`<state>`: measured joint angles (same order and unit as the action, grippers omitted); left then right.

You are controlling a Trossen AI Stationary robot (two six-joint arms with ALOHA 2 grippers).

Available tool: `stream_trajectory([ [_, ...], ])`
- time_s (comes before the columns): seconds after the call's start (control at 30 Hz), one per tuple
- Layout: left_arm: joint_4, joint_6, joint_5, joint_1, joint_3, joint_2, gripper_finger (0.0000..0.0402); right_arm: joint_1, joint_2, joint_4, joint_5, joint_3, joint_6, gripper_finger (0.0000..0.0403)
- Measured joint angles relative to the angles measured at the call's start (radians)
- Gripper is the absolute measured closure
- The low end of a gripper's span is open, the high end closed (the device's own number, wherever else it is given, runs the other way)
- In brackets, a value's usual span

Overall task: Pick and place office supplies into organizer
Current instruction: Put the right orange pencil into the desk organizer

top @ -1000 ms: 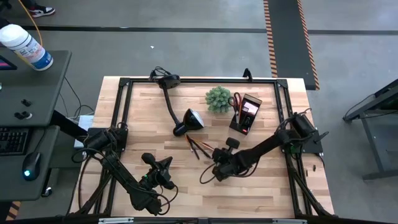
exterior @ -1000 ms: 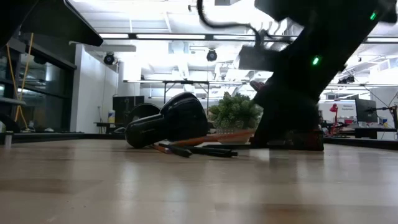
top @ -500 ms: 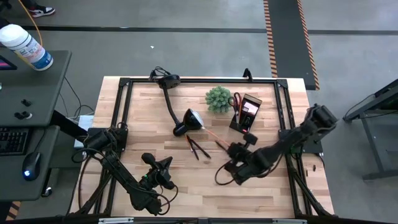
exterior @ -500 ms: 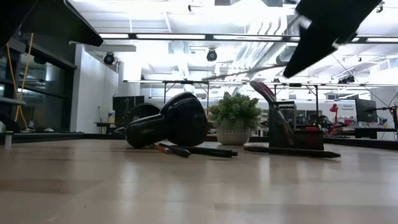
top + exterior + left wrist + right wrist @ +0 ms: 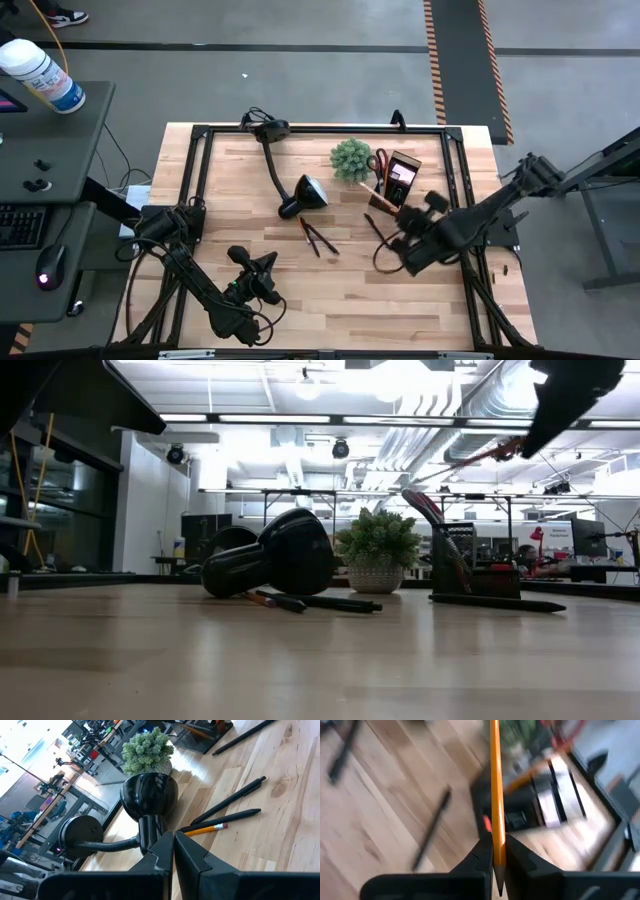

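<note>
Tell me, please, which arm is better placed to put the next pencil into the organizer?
The right. Its gripper is shut on an orange pencil and hangs beside the organizer. The left gripper is shut on nothing, at the table's near side.

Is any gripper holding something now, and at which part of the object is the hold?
The right gripper holds an orange pencil, clamped near its sharpened tip, so the long shaft sticks out past the fingers. The left gripper is shut and holds nothing.

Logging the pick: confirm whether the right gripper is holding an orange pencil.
Yes, the right gripper is shut on the orange pencil, which sticks out between its fingers.
</note>
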<state>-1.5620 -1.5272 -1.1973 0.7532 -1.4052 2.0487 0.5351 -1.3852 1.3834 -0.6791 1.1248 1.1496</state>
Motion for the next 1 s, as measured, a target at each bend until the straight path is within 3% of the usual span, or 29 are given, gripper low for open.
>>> stream_trajectory([
  [0.2, 0.0, 0.0, -0.012, 0.0, 0.0, 0.0, 0.0396, -0.079, 0.145, 0.119, 0.174, 0.0, -0.01, 0.0392],
  [0.47, -0.001, 0.0, -0.028, 0.0, 0.0, 0.0, 0.0396, -0.283, 0.245, 0.124, 0.433, 0.008, -0.194, 0.0392],
  [0.7, -0.002, 0.0, -0.038, -0.001, 0.0, 0.0, 0.0396, -0.455, 0.225, 0.14, 0.55, 0.182, -0.39, 0.0392],
  [1.0, -0.003, 0.001, -0.034, -0.001, 0.0, 0.0, 0.0396, -0.629, 0.064, 0.186, 0.78, 0.445, -0.608, 0.0392],
])
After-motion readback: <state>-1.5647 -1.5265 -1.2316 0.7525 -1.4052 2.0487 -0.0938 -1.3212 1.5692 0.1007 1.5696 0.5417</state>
